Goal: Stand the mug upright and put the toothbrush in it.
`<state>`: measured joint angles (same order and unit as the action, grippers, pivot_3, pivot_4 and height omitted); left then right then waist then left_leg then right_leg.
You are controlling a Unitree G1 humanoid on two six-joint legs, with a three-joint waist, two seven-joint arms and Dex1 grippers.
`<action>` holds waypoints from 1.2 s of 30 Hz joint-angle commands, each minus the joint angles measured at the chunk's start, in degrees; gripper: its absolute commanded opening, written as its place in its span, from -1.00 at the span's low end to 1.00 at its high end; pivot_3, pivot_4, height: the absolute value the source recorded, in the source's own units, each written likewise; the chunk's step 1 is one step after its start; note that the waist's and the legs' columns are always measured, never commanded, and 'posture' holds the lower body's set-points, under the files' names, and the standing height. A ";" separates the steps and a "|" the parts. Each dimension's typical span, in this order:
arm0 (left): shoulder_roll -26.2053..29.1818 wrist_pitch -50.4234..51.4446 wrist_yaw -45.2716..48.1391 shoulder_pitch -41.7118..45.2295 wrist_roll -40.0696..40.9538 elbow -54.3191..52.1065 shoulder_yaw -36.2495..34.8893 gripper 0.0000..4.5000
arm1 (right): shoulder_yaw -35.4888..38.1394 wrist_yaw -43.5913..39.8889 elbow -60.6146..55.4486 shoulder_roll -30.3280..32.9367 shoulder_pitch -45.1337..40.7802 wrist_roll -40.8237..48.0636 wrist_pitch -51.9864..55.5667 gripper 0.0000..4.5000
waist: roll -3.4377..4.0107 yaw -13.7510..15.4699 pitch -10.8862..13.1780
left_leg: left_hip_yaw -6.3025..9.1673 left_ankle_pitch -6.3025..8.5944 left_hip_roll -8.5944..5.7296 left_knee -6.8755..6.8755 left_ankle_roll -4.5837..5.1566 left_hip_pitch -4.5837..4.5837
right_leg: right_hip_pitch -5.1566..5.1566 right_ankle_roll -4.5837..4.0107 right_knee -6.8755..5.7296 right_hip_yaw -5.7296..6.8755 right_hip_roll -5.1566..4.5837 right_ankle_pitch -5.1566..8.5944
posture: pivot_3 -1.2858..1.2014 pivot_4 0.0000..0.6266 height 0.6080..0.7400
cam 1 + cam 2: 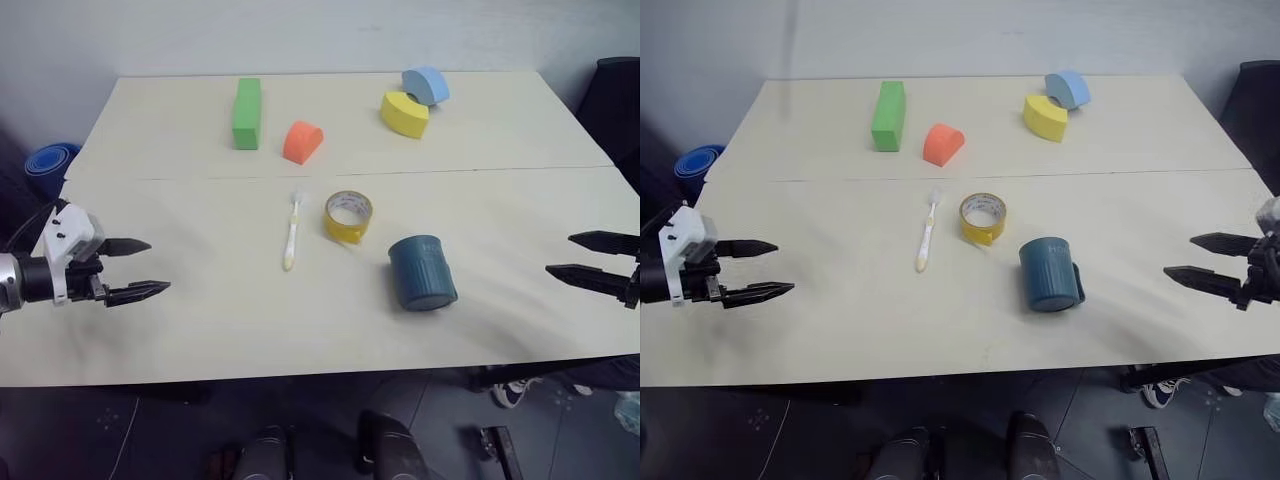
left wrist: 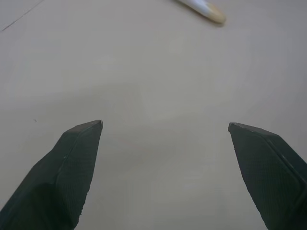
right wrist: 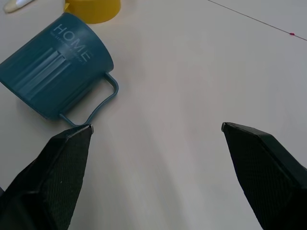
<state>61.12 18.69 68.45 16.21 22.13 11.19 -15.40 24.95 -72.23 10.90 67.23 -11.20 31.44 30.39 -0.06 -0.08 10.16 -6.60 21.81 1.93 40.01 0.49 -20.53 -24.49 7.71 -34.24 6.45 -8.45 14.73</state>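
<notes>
Head views: the mug lies on its side on the table, toward the right, just beside the tape roll; the toothbrush lies flat a little to the left of the roll, bristles pointing away from the robot. The left gripper hovers at the table's left edge and the right gripper at its right edge, both spread wide and empty, each well apart from the task's things. Foam blocks sit along the far side, clear of the work. Likely trouble: the ribbed round mug may roll away when nudged, since nothing braces it, and it could knock the roll or the toothbrush; a grip on the thin handle may let the mug swing. Left wrist view: the fingers stand wide apart over bare table, with the yellowish end of the toothbrush ahead. So slim a thing lying flat may slip or skid under closing tips. Right wrist view: the mug is dark teal with pale ribbing and the word HOME near its rim, its thin loop handle turned toward the gripper and resting near the table surface; its mouth faces away, so the inside is hidden. The roll lies just beyond it.
</notes>
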 commanded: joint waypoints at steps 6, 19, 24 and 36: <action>-0.42 -1.93 -0.91 3.54 -0.94 2.78 0.31 0.98 | 2.65 2.96 -2.42 -0.32 1.49 -1.08 -1.14 1.00 | 0.00 -0.14 0.00 | -0.03 0.00 0.00 0.00 0.00 0.01 | -0.01 0.00 -0.01 0.00 0.00 0.00 | 0.03 -0.52 1.00; -1.70 0.38 -2.76 4.86 -0.33 2.28 -0.60 0.98 | 1.74 4.57 -2.62 -0.21 0.29 -1.46 -0.72 1.00 | 0.00 -0.16 0.00 | -0.05 0.00 0.00 0.01 0.00 0.03 | -0.01 0.00 -0.06 -0.01 0.00 0.00 | 0.03 -0.52 1.00; -2.34 7.43 -0.21 7.57 6.89 -6.72 -0.39 0.98 | -4.53 7.52 -8.79 -0.51 -12.49 2.78 6.88 1.00 | 0.00 -0.25 0.00 | -0.06 0.00 0.01 0.04 0.00 0.03 | -0.02 0.00 -0.08 -0.04 0.00 0.00 | 0.03 -0.52 1.00; -6.17 14.60 0.82 16.86 12.16 -22.30 7.37 0.99 | -37.26 12.82 -6.54 -21.73 -50.72 -8.80 18.60 0.91 | 0.00 -1.32 0.01 | -0.02 0.06 0.03 0.09 -0.10 -0.14 | -0.43 0.00 -0.52 -0.07 0.02 0.00 | 0.03 -0.52 1.00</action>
<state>54.37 33.07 68.67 31.76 33.15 -9.10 -7.71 -11.67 -59.38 4.55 45.91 -59.96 23.73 48.77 -0.06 -1.39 10.17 -6.60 21.87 1.95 40.09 0.39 -20.76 -25.01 7.71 -34.78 6.39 -8.42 14.73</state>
